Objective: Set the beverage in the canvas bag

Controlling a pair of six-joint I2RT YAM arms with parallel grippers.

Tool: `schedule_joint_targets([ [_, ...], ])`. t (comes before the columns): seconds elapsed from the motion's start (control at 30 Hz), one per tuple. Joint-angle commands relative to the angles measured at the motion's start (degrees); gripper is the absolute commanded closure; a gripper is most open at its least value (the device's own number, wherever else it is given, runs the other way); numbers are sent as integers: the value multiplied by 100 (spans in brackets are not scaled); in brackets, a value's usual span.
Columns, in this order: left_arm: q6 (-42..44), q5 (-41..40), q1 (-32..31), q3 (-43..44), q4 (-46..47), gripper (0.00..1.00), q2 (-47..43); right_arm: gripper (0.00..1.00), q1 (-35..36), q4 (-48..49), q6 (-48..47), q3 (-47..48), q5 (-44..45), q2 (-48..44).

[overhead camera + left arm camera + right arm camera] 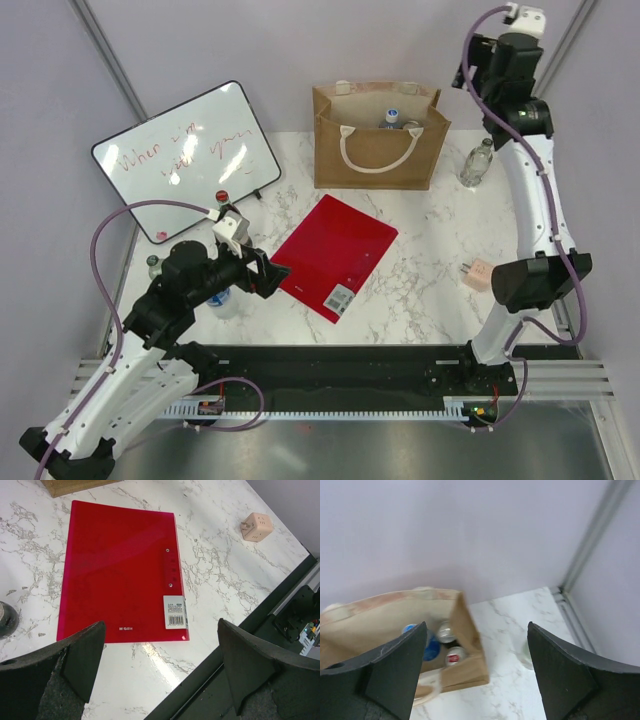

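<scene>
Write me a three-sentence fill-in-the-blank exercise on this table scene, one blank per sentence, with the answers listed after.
1. The folder lying flat mid-table is ____ in colour.
2. The clear bottle stands outside the canvas bag, on the robot's ____ side of it.
3. The left gripper and the right gripper are both ____ and hold nothing.
Answers: red; right; open.
</scene>
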Motion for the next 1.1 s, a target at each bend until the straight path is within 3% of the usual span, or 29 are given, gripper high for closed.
schedule_joint_targets([
  [0.0, 71, -98, -25, 39, 87, 0, -62, 12, -809, -849, 675, -284, -112, 158],
  [0.2, 71, -72, -25, 39, 87, 0, -62, 10, -1222, -1201, 544, -354, -410, 641],
  [0.27, 71, -81, -25, 39, 87, 0, -62, 2, -1319, -1201, 570, -451, -446, 799],
  [0.8, 71, -54, -25, 30, 87, 0, 8, 2, -1662, -982, 96, -294, -1202, 2224],
  [1.07, 79, -72, -25, 39, 95, 0, 96, 3, -1671, -543, -98, -161, -1053, 2663],
])
